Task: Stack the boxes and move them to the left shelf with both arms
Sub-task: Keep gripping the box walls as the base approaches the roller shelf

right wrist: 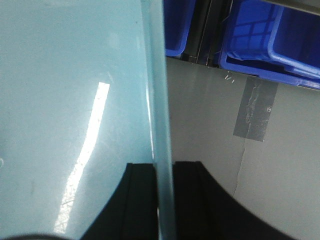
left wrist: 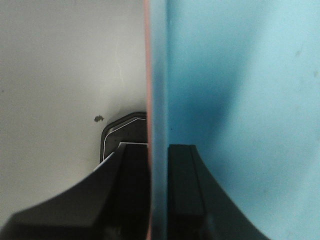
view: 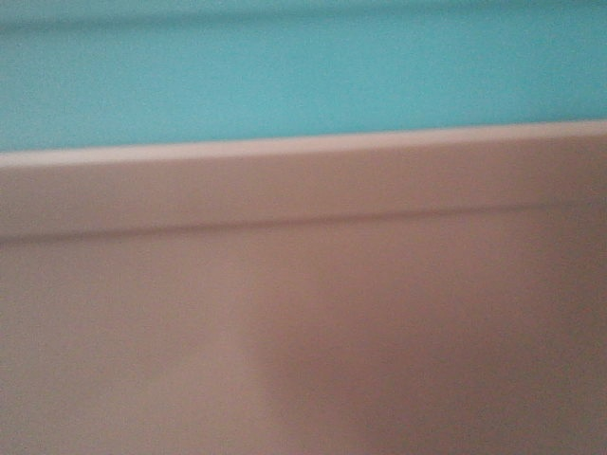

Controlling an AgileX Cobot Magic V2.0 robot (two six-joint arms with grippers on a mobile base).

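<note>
Left gripper [left wrist: 158,150]: matte black, curved flanks.
Right gripper [right wrist: 164,167]: black, likewise curved.
Behind left gripper: rounded black part [left wrist: 122,131], white-edged.

grey floor [right wrist: 210,135], tape patch [right wrist: 256,111], blue crates [right wrist: 272,42]

No legible text, label, brand, number or sign found in any of three views. Grey tape strip [right wrist: 256,111] blank; blue crates [right wrist: 280,40] bearing no readable marking.
</note>
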